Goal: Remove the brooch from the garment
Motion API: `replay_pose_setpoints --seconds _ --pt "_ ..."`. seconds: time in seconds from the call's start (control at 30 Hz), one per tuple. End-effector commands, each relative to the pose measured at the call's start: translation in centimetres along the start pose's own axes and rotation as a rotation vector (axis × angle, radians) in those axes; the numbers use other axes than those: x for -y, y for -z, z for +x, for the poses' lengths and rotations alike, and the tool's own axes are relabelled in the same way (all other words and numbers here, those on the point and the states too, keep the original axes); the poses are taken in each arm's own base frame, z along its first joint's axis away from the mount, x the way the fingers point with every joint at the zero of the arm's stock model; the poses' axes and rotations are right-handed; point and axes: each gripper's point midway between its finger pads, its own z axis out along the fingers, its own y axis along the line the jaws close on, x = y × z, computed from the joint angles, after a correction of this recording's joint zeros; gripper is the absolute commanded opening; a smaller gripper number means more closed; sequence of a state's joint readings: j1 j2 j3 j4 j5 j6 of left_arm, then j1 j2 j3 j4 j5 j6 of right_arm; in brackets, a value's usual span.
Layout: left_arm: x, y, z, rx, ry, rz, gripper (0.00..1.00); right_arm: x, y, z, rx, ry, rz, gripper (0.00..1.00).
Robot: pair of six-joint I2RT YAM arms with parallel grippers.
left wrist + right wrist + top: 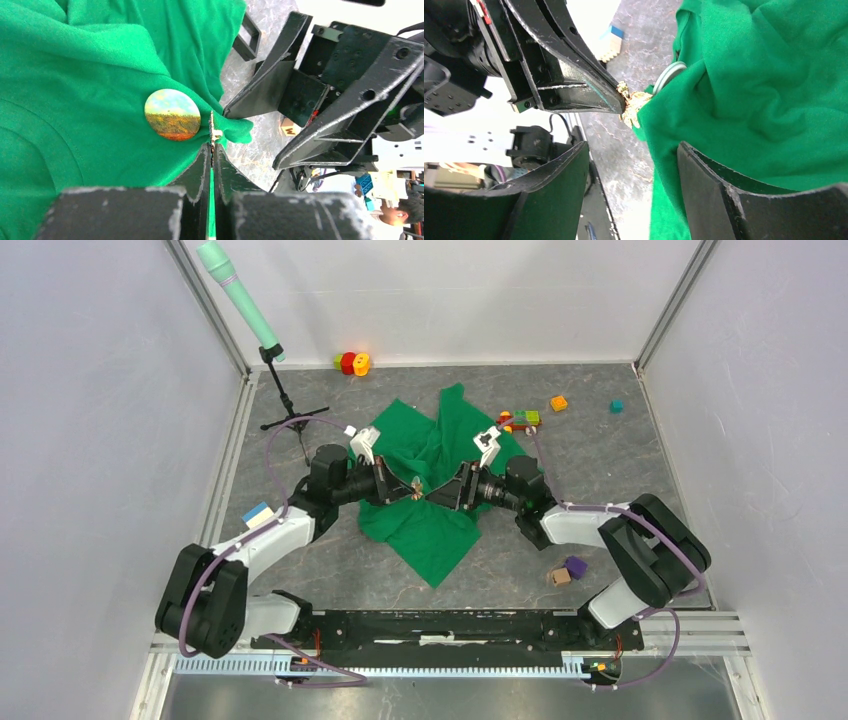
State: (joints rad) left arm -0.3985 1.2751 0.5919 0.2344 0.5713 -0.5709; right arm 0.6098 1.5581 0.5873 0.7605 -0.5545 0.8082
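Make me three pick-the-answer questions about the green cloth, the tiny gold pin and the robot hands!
1. Where is the brooch?
A) on bare table
B) at the edge of the garment
C) beside the purple block

2. What colour is the garment?
A) red
B) white
C) green

3. How is the left gripper?
A) shut on the brooch
B) wide open above the cloth
C) holding a toy brick

Answers:
1. B, as the gold piece sits right against a fold of the cloth in both wrist views.
2. C, as the cloth is bright green in every view.
3. A, as its two fingers are pressed together on the thin gold piece.
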Motion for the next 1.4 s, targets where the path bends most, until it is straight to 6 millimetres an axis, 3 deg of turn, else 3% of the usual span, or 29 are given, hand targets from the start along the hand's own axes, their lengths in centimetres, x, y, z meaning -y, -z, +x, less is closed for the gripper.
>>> replay_pose_setpoints --seconds 0.0,0.27,0.57,1.1,1.23,1.37 --pt "2.8 0.7 -1.7 0.057 -0.024 0.11 0.02 -2.4 0.1 -2.6 0.131 -0.073 -0.112 0.68" --pt "4.1 1.2 -1.9 0.064 -0.038 0.165 0.02 -2.7 -0.6 -3.2 0.136 -0.118 -0.141 0.59" --pt "4.5 1.6 -2.0 0.081 -0.06 0.181 0.02 -2.3 -0.9 -3.4 0.148 -0.143 -0.131 0.4" --pt "4.7 1.8 -1.6 0.07 -0.074 0.197 0.02 -2.2 -1.6 -3.5 0.137 -0.147 -0.135 0.37" --pt "4.8 1.8 -1.6 0.07 -0.075 0.199 0.02 -2.3 -1.5 -3.1 0.129 -0.144 -0.148 0.46" --pt "5.0 2.0 -1.7 0.077 -0.078 0.203 0.02 -2.4 -1.3 -2.8 0.125 -0.147 -0.154 0.47"
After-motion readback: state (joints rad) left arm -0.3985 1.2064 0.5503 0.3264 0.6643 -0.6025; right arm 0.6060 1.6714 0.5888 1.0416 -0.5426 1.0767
